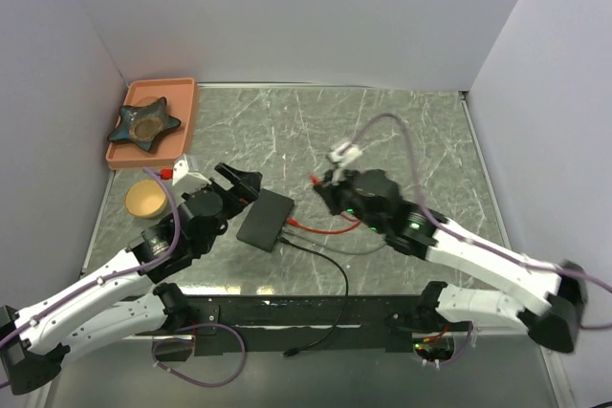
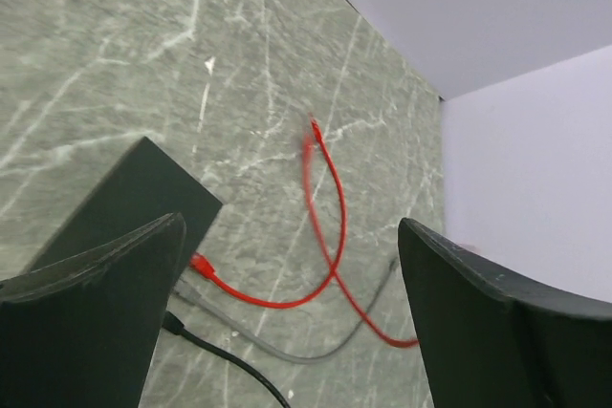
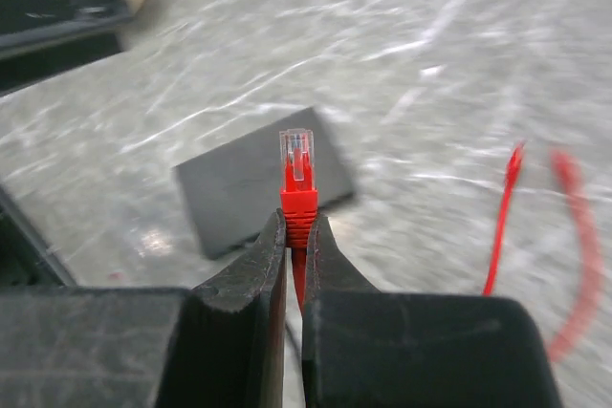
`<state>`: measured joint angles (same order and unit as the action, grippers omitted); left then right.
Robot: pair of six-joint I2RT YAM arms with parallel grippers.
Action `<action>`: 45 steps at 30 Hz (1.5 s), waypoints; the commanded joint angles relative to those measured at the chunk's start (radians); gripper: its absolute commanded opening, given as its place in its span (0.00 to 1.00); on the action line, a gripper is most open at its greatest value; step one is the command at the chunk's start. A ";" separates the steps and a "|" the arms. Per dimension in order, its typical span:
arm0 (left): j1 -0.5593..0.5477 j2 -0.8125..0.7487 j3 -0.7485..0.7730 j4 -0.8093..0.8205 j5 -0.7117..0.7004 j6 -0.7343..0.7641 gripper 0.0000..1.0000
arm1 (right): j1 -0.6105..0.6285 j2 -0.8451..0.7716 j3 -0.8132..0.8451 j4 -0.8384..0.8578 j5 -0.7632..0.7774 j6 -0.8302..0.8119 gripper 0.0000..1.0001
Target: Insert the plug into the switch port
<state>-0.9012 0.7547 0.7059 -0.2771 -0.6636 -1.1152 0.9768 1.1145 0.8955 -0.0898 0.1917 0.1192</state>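
The flat black switch box (image 1: pixel 266 219) lies on the marble table; it also shows in the left wrist view (image 2: pixel 124 203) and the right wrist view (image 3: pixel 258 179). Its port holes cannot be made out. One red plug (image 2: pixel 201 263) sits at the box's near-right edge, beside a grey and a black cable. My right gripper (image 1: pixel 320 188) hovers right of the box. In its wrist view it (image 3: pixel 298 219) is shut on the other red plug (image 3: pixel 297 174), whose clear tip points toward the box. My left gripper (image 1: pixel 247 188) is open and empty over the box's far-left corner (image 2: pixel 287 236).
The red cable (image 2: pixel 335 236) loops on the table right of the box, crossing a grey cable (image 2: pixel 316 351). A black cable (image 1: pixel 330 269) runs to the front edge. An orange tray (image 1: pixel 184 107) holding a blue star dish (image 1: pixel 143 123) and a tan round lid (image 1: pixel 145 198) are at far left.
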 commanded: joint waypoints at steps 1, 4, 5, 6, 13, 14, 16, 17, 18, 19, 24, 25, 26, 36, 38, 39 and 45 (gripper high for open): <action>0.008 -0.032 0.024 -0.068 -0.085 -0.014 1.00 | -0.043 -0.247 -0.068 -0.030 0.126 -0.055 0.00; 0.018 -0.037 0.020 -0.092 -0.111 -0.011 0.99 | -0.049 -0.326 -0.096 -0.042 0.178 -0.075 0.00; 0.024 -0.032 0.017 -0.097 -0.114 -0.009 0.96 | -0.050 -0.311 -0.101 -0.045 0.184 -0.079 0.00; 0.028 -0.028 0.017 -0.100 -0.114 -0.003 0.96 | -0.052 -0.288 -0.099 -0.062 0.184 -0.076 0.00; 0.240 0.090 0.021 -0.053 0.174 0.162 0.96 | -0.049 -0.006 -0.152 0.028 0.039 -0.035 0.00; 0.298 0.135 0.001 -0.034 0.250 0.179 0.96 | -0.050 0.030 -0.145 0.028 0.041 -0.036 0.00; 0.367 0.210 -0.019 0.024 0.323 0.230 0.96 | -0.050 0.144 -0.104 0.018 0.029 -0.062 0.00; 0.383 0.236 -0.037 0.044 0.346 0.242 0.96 | -0.049 0.183 -0.084 0.007 0.034 -0.078 0.00; 0.396 0.259 -0.049 0.073 0.392 0.267 0.96 | -0.050 0.220 -0.045 -0.002 0.029 -0.098 0.00; 0.422 0.300 -0.062 0.100 0.412 0.278 0.96 | -0.049 0.282 -0.026 -0.023 0.034 -0.104 0.00; 0.482 0.422 -0.146 0.307 0.580 0.344 0.96 | -0.052 0.395 0.032 -0.028 -0.006 -0.176 0.00; 0.490 0.461 -0.157 0.334 0.600 0.351 0.96 | -0.052 0.428 0.040 -0.034 -0.008 -0.182 0.00; 0.492 0.478 -0.163 0.355 0.616 0.363 0.96 | -0.052 0.445 0.045 -0.036 -0.009 -0.190 0.00; 0.492 0.537 -0.244 0.569 0.717 0.390 0.96 | -0.052 0.585 0.115 -0.048 -0.020 -0.253 0.00; 0.492 0.545 -0.252 0.602 0.740 0.396 0.96 | -0.052 0.607 0.123 -0.053 -0.011 -0.253 0.00; 0.492 0.549 -0.253 0.610 0.745 0.397 0.96 | -0.052 0.623 0.132 -0.054 -0.006 -0.253 0.00; 0.492 0.601 -0.256 0.661 0.786 0.400 0.98 | -0.052 0.663 0.152 -0.053 -0.021 -0.253 0.00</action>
<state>-0.4126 1.3224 0.4564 0.2966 0.0666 -0.7387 0.9287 1.7622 0.9981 -0.1516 0.1665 -0.1234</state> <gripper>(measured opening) 0.969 0.077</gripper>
